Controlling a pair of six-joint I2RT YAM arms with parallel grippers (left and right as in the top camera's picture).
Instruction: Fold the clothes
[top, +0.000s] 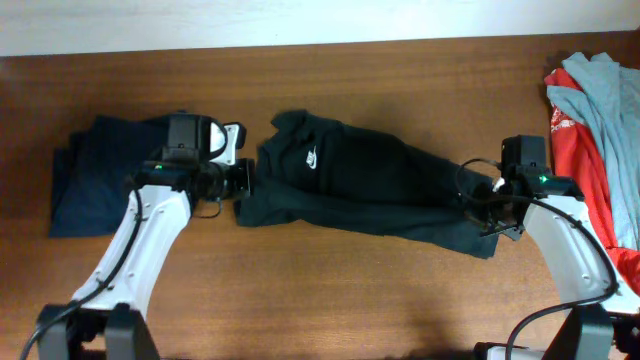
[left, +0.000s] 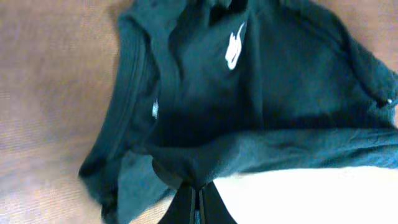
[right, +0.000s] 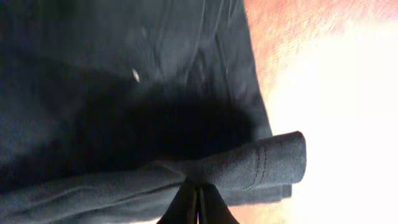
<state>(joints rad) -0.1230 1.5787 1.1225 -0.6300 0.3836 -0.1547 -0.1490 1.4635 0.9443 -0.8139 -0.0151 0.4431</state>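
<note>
Black T-shirt (top: 360, 185): mid-table, long axis running between the two arms.
Left gripper (top: 243, 181): at the shirt's collar end, jaws pinched on a fold of its cloth.
Right gripper (top: 488, 207): at the shirt's hem end, jaws pinched on the hem.
Nearer arm: neither, since each holds one end.
Navy garment (top: 90, 175): beyond the shirt's collar end.

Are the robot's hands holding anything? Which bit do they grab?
Both pinch the black cloth T-shirt: the left gripper a fold near the collar, the right gripper a fold at the hemmed bottom end.
</note>
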